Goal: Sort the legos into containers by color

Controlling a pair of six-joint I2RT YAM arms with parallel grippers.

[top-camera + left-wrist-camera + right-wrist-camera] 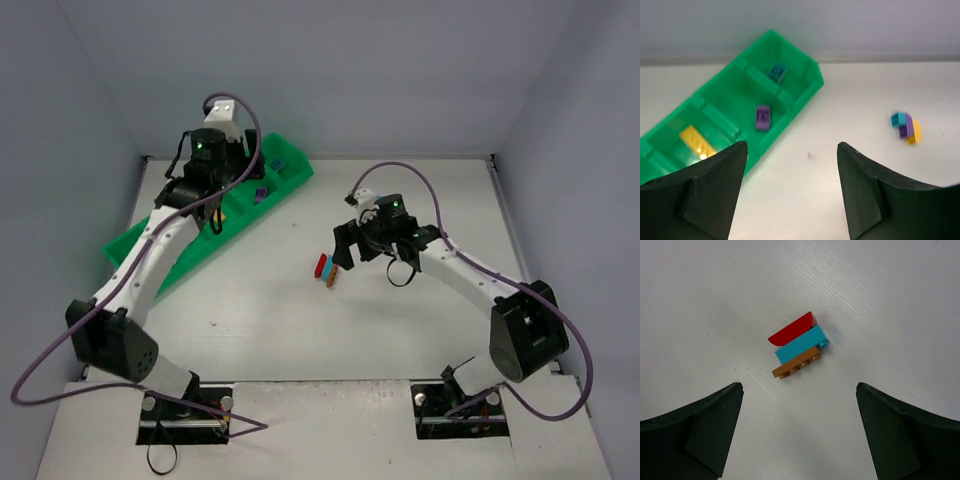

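Note:
A stack of a red, a teal and a brown-orange lego (797,346) lies on the white table, also in the top view (325,267). My right gripper (799,390) is open and empty, hovering just short of that stack, and shows in the top view (343,252) too. The green tray (805,90) holds a teal lego (777,72), a purple lego (763,117) and a yellow lego (696,141) in separate containers. A teal, purple and yellow stack (906,127) lies on the table to the tray's right. My left gripper (792,150) is open and empty above the tray (150,262).
Grey walls close the table at the back and on both sides. Purple cables loop off both arms. The arm bases sit at the near edge.

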